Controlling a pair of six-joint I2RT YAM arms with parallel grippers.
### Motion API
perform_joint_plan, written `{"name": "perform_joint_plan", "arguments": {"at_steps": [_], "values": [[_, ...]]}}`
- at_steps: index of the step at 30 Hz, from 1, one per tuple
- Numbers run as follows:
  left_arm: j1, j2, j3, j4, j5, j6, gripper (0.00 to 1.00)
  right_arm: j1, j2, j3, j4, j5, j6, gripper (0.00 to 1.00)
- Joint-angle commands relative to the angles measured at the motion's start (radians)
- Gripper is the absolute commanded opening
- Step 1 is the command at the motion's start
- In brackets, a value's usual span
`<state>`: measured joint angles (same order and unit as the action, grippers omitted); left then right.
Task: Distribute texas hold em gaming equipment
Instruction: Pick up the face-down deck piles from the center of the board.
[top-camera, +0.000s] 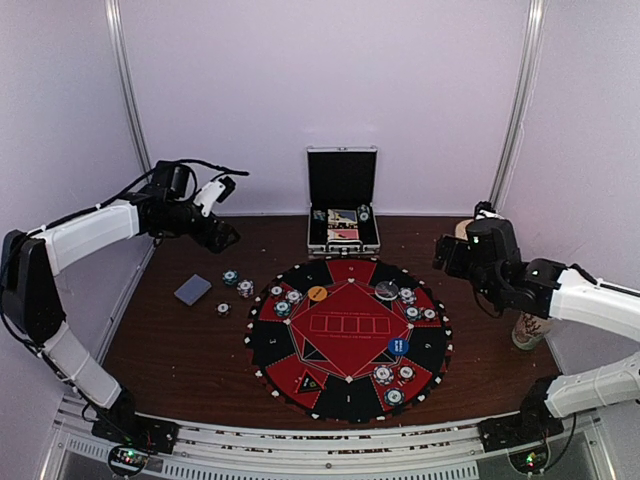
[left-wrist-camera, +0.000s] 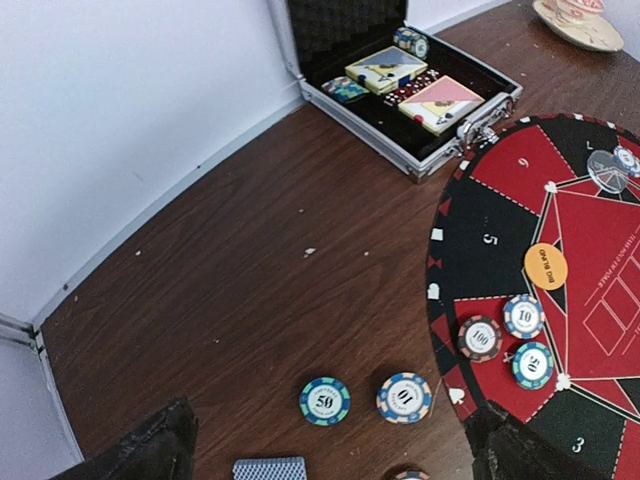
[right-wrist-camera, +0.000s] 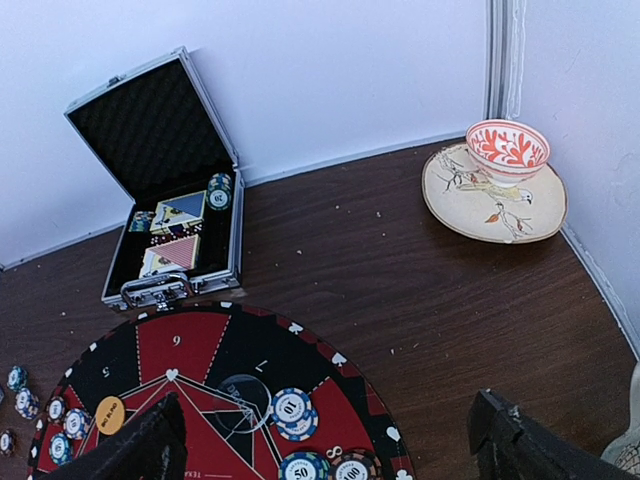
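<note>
A round red-and-black poker mat (top-camera: 300, 345) lies mid-table. Small stacks of poker chips (top-camera: 285, 300) sit on three of its seats, with an orange disc (top-camera: 317, 293), a blue disc (top-camera: 398, 346) and a clear dealer disc (top-camera: 387, 290). Off the mat to the left lie a 50 chip (left-wrist-camera: 324, 400), a 10 chip (left-wrist-camera: 404, 397) and a grey-blue card deck (top-camera: 192, 290). My left gripper (top-camera: 220, 236) hovers open high above those loose chips. Over the mat's right rim, my right gripper (top-camera: 445, 256) hangs open and empty, above a 10 chip stack (right-wrist-camera: 291, 407).
An open metal case (top-camera: 343, 215) with card boxes and more chips stands at the back centre. A tan dish (right-wrist-camera: 495, 200) holding a red-white bowl sits back right. A patterned white mug (top-camera: 530, 328) stands by the right arm. White walls enclose the table.
</note>
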<state>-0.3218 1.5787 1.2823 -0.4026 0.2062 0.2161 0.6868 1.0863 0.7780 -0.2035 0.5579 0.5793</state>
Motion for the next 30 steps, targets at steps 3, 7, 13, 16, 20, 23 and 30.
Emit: {"name": "perform_joint_plan", "arguments": {"at_steps": [3,7,13,16,20,23,30], "values": [[0.112,-0.012,-0.094,0.081,0.192,0.047,0.98,0.002,0.041,-0.095,0.158,-0.094,-0.052,1.00],[0.139,0.039,-0.101,0.056,0.196,0.078,0.98,0.029,0.069,-0.105,0.172,-0.132,-0.061,1.00],[0.158,0.047,-0.140,0.058,0.173,0.100,0.98,0.047,0.112,-0.134,0.211,-0.145,-0.051,1.00],[0.164,0.047,-0.144,0.032,0.153,0.136,0.98,0.056,0.118,-0.126,0.201,-0.122,-0.065,1.00],[0.203,0.073,-0.133,-0.001,0.159,0.182,0.98,0.072,0.095,-0.125,0.197,-0.113,-0.072,1.00],[0.249,0.116,-0.104,-0.050,0.185,0.215,0.98,0.078,0.077,-0.130,0.197,-0.103,-0.076,1.00],[0.287,0.170,-0.113,-0.068,0.145,0.263,0.98,0.087,0.072,-0.132,0.197,-0.092,-0.073,1.00]]}}
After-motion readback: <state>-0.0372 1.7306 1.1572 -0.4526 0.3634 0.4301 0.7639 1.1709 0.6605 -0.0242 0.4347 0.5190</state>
